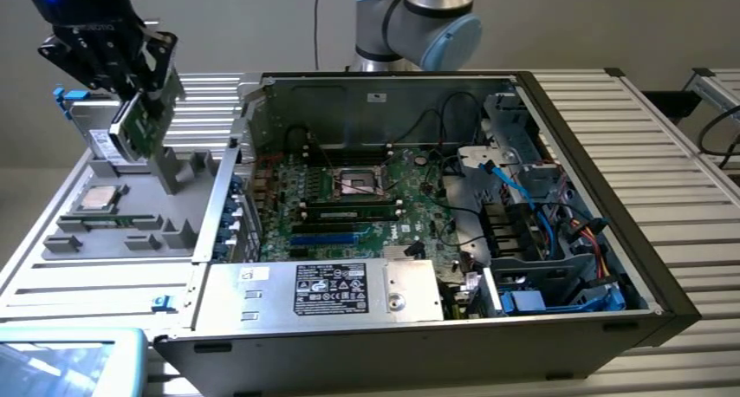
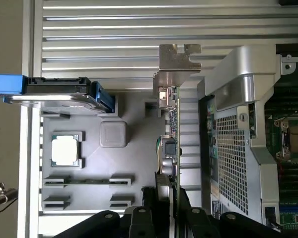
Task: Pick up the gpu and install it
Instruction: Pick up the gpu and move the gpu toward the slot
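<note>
We see the gpu (image 1: 141,126) (image 2: 172,130) held upright and edge-on, its green circuit board showing in the exterior view and its silver end bracket (image 2: 175,63) at the end away from the gripper (image 1: 125,78) (image 2: 170,201). The black pincer fingers (image 2: 139,218) are clamped on the gpu from both faces. The card hangs over the grey parts tray (image 1: 173,232) (image 2: 134,163), above the side of the tray nearest the computer case (image 1: 578,198) (image 2: 238,148); we cannot tell whether its lower edge is clear of the tray's upright holder (image 1: 173,170). In the tray lie a processor chip (image 1: 95,199) (image 2: 65,150) in its square pocket and a memory stick (image 2: 87,181) in a long slot, and a hard drive (image 1: 102,147) (image 2: 54,95) with blue clips stands on edge at the tray's far end. The tray sits on the slatted aluminium bench (image 1: 659,128) (image 2: 104,34) near its edge on the exterior view's left, just beside the open case. Inside the case we see the motherboard (image 1: 399,208), its empty processor socket (image 1: 356,185) (image 2: 293,139), blue expansion slots (image 1: 329,238), and the labelled power supply (image 1: 329,290) along the near wall. The robot arm's base (image 1: 417,24) stands behind the case.
</note>
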Robot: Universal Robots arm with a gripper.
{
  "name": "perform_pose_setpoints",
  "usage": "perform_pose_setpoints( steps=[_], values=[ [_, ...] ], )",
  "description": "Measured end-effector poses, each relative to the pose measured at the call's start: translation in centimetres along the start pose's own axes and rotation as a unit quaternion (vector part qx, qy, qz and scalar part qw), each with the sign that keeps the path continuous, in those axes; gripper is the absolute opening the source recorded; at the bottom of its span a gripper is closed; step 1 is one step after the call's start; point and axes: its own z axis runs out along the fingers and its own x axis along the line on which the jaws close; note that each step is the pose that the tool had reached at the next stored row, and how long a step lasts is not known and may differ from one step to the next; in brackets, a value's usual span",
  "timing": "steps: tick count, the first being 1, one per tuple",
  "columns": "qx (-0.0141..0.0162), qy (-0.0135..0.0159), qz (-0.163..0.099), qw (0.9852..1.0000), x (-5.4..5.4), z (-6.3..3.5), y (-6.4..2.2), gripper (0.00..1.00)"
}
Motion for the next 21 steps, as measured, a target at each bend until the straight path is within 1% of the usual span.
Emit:
perform_pose_setpoints(
  steps=[4,7,12,14,17,21],
  values=[
    [0.0,0.0001,0.0,1.0,-0.8,-1.81,-0.02,0.28],
    [0.0001,0.0002,0.0,1.0,-1.6,-3.14,-0.09,0.28],
    [0.0,0.0003,0.0,1.0,-3.5,-5.41,-0.31,0.28],
    [-0.0001,0.0003,0.0,1.0,-4.4,-6.17,-0.37,0.28],
    [-0.0001,0.0002,0.0,1.0,-5.7,-6.92,-0.33,0.28],
    [-0.0001,0.0003,0.0,1.0,-7.4,-6.99,-0.26,0.28]
  ],
)
